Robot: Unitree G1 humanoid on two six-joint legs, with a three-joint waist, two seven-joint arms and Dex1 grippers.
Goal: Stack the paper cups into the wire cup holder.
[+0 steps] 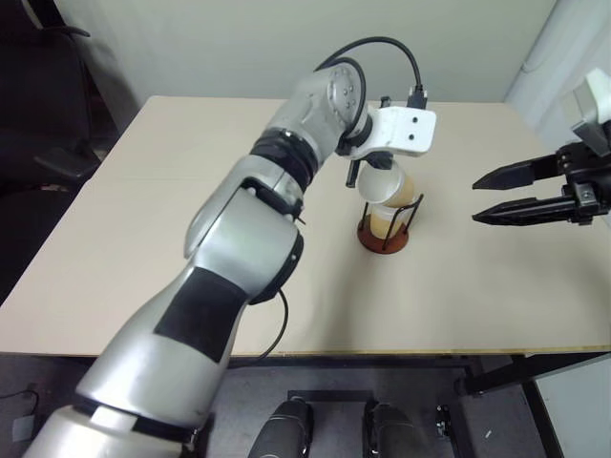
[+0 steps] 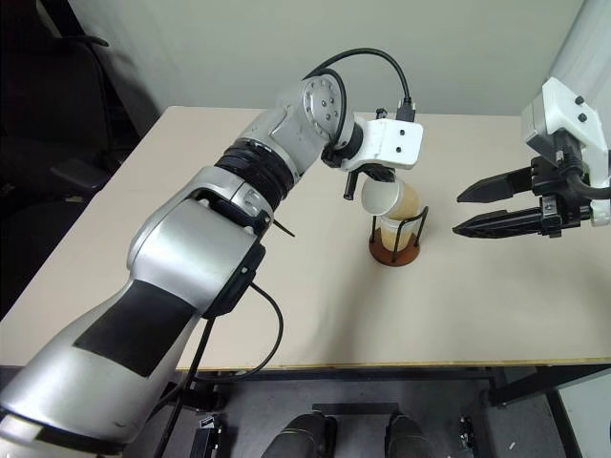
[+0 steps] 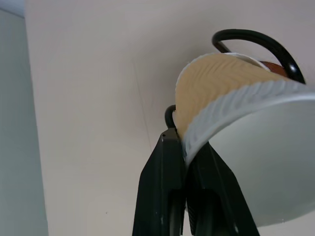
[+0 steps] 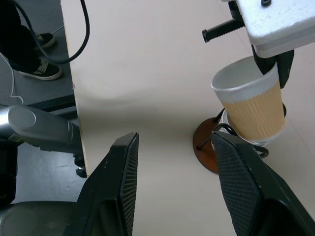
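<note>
My left gripper (image 3: 184, 142) is shut on the white rim of a tan paper cup (image 1: 389, 186), holding it tilted just above the wire cup holder (image 1: 383, 239). The holder's reddish-brown base and black wire loops stand mid-table, right of centre. Another paper cup (image 2: 391, 232) sits upright inside the holder, under the held one. In the right wrist view the held cup (image 4: 253, 105) leans over the holder's base (image 4: 204, 147). My right gripper (image 1: 474, 197) hovers open to the right of the holder, apart from it, with nothing between its fingers.
The beige table (image 1: 143, 239) stretches wide to the left of the holder. Its front edge runs near me. A dark office chair (image 1: 38, 95) stands off the table's left side. A person's shoe (image 4: 44, 69) rests on the floor beyond the table edge.
</note>
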